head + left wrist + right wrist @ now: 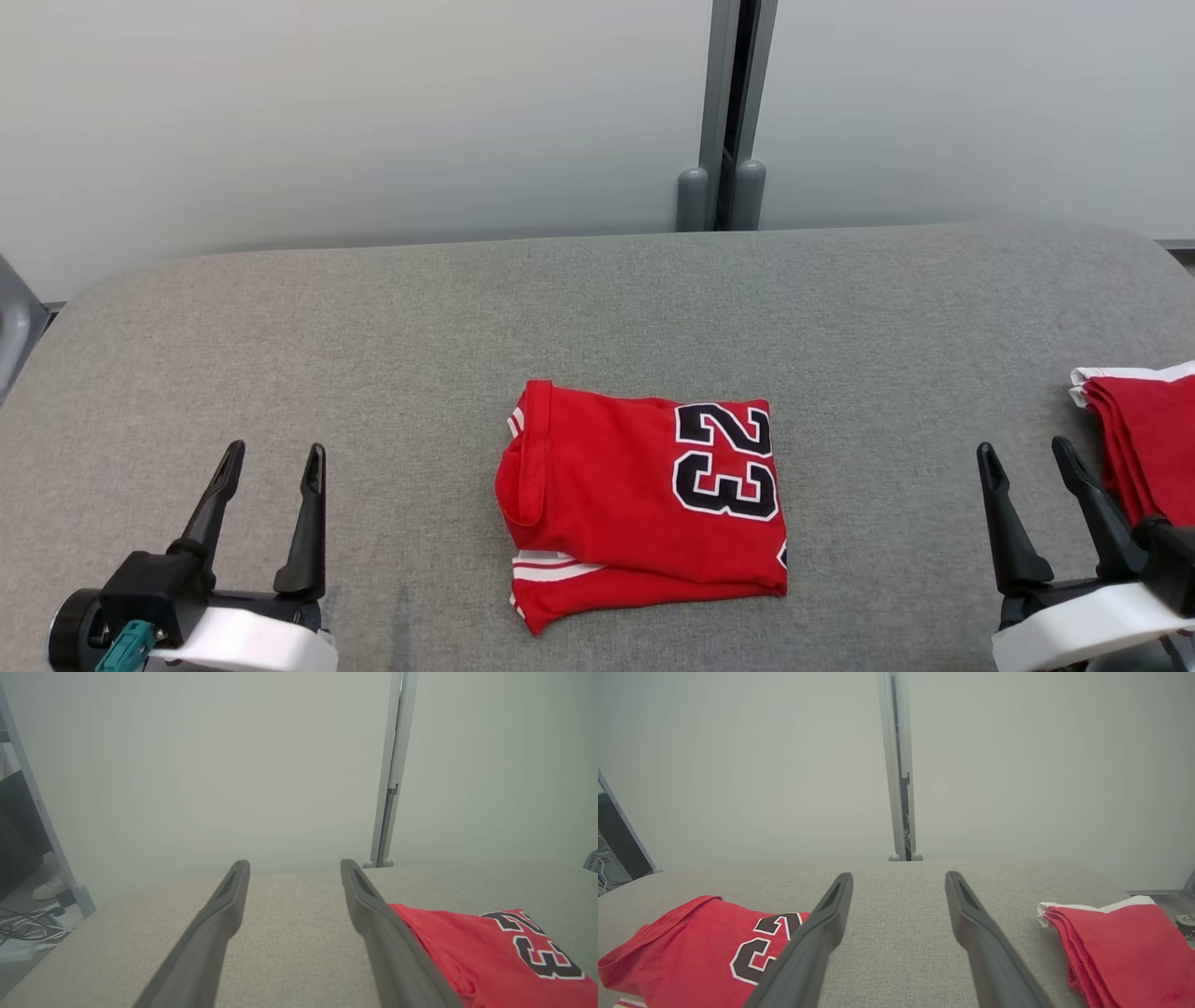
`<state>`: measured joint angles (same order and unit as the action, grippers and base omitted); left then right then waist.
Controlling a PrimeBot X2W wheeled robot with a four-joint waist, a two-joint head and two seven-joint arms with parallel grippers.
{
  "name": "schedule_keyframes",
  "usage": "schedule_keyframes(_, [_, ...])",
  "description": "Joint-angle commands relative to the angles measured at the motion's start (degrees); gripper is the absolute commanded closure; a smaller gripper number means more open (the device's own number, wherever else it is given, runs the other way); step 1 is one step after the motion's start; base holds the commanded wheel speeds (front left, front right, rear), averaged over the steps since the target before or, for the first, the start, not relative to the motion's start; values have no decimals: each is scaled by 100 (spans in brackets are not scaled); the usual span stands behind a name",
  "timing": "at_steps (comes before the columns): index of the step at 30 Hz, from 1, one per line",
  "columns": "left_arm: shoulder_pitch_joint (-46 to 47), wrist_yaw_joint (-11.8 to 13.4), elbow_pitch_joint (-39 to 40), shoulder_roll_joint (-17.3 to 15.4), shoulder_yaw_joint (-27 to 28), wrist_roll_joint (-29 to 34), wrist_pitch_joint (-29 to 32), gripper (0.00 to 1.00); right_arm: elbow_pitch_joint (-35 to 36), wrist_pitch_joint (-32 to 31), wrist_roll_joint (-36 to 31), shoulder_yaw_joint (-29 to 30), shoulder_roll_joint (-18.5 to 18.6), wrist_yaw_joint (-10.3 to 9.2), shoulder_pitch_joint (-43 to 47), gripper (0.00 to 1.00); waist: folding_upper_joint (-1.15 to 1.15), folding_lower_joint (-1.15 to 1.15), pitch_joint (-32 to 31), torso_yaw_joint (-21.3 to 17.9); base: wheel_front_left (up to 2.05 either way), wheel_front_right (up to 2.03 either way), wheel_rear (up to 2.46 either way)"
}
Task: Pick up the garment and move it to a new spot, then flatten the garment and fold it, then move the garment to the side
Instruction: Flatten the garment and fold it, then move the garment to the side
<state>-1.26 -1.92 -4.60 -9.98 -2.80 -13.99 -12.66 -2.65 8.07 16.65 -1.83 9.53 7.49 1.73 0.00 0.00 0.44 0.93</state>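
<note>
While the left pincer (274,450) and right pincer (1024,447) hang released at 9 and 3 o'clock of the jersey (644,499), pinching only its top layer could undo your fold.

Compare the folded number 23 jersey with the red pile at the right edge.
The jersey shows a black 23; the red pile shows plain cloth. The jersey lies mid-table; the red pile sits beside the right gripper, cut off by the head view's edge. The red pile shows several stacked layers along its edge; the jersey looks like one flat bundle. Both are red with white trim, lying ungripped on the grey table.
</note>
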Motion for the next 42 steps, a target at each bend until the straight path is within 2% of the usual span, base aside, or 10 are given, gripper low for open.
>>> schedule_keyframes(1, [-54,48,6,-42,16,27,22,0,-2,-33,-45,39,6,1,71,0,0,0,-50,-16,0,0,0])
schedule_keyframes(10, [-160,150,97,-75,16,-23,122,0,70,-121,-66,85,-52,1,132,0,0,0,-87,-15,0,0,0])
schedule_keyframes(42, [-71,254,223,-160,-92,-120,108,0,93,-212,-11,101,4,1,116,0,0,0,26,115,0,0,0])
